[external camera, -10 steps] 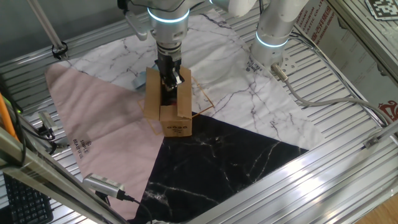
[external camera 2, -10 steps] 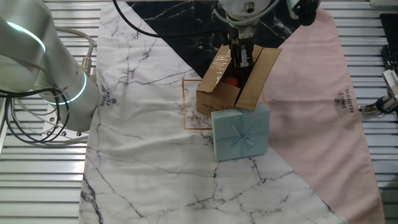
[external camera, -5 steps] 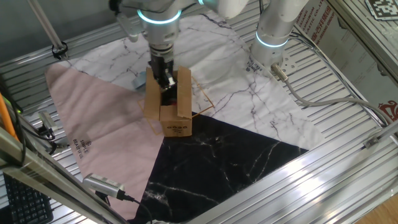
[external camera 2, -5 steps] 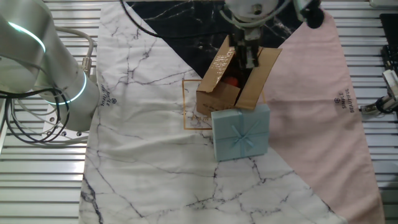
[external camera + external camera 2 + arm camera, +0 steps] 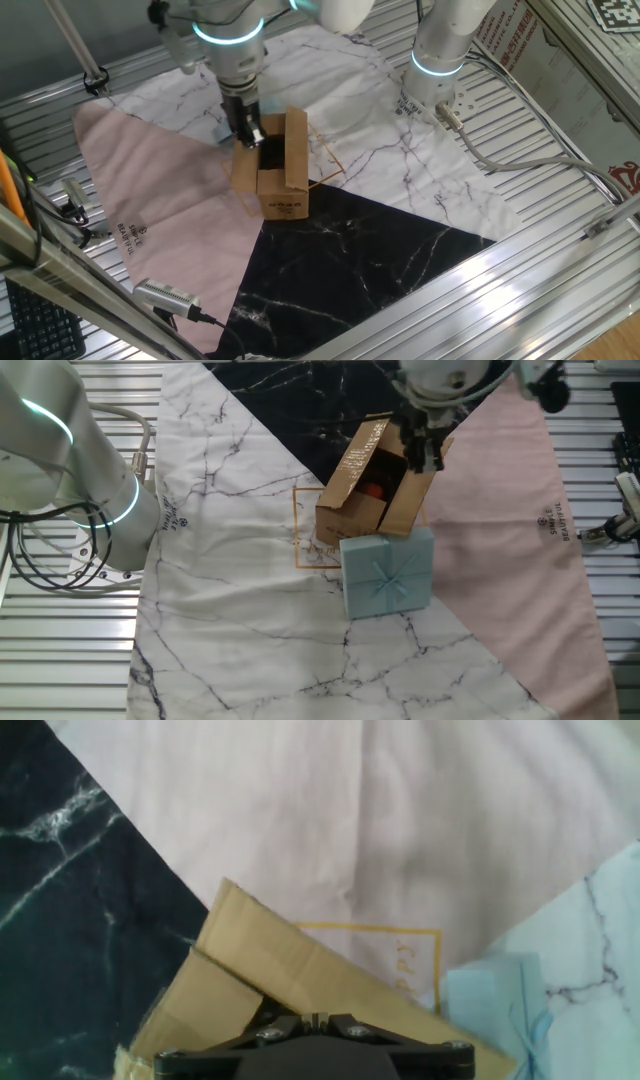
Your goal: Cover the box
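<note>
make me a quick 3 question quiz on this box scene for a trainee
1. True or false: the box already has all its flaps folded shut.
2. What sits right beside the box in the other fixed view? A) a light blue gift box B) a green bottle C) a metal bowl
3. Fill in: the gripper is over the box's flap on the ____ cloth side.

Key: 1 false; 2 A; 3 pink

The box (image 5: 271,165) is plain brown cardboard with a small dark print on one side; something red (image 5: 374,490) shows inside it. Beside it sits a pale blue gift box (image 5: 388,573) with a matching ribbon. The cloth (image 5: 400,170) beneath is white marble with grey veins, black marble with white veins, and plain pink. The arm (image 5: 445,35) is white with a glowing cyan ring.
</note>
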`<state>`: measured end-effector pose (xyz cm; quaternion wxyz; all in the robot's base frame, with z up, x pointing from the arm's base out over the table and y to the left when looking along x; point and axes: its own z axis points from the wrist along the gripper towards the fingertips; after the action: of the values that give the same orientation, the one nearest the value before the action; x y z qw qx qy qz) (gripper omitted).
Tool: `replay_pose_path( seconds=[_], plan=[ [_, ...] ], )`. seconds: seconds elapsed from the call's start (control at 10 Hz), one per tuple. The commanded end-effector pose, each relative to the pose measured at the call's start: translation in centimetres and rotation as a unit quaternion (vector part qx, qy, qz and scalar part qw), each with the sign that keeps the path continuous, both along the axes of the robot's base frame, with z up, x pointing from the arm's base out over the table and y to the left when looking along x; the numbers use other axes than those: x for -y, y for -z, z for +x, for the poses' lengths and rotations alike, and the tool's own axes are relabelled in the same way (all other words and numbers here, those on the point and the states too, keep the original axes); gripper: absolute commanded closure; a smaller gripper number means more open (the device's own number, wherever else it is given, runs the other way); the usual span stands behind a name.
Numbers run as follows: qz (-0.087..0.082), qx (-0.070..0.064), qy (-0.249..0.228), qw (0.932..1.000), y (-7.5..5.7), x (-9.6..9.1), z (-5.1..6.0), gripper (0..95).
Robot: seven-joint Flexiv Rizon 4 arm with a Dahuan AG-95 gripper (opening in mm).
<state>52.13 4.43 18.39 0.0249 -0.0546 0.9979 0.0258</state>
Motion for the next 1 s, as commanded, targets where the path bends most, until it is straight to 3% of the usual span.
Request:
replay_pose_path(
  seconds=[0.1, 0.5, 1.0],
  plan=[
    [0.002, 0.0, -0.002, 1.0, -0.1, 0.3, 0.5, 95.0],
    [0.005, -0.003, -0.013, 0.9999, -0.5, 1.5, 2.1, 95.0],
    [0.006, -0.005, -0.022, 0.9997, 0.2, 1.9, 3.9, 95.0]
  ],
)
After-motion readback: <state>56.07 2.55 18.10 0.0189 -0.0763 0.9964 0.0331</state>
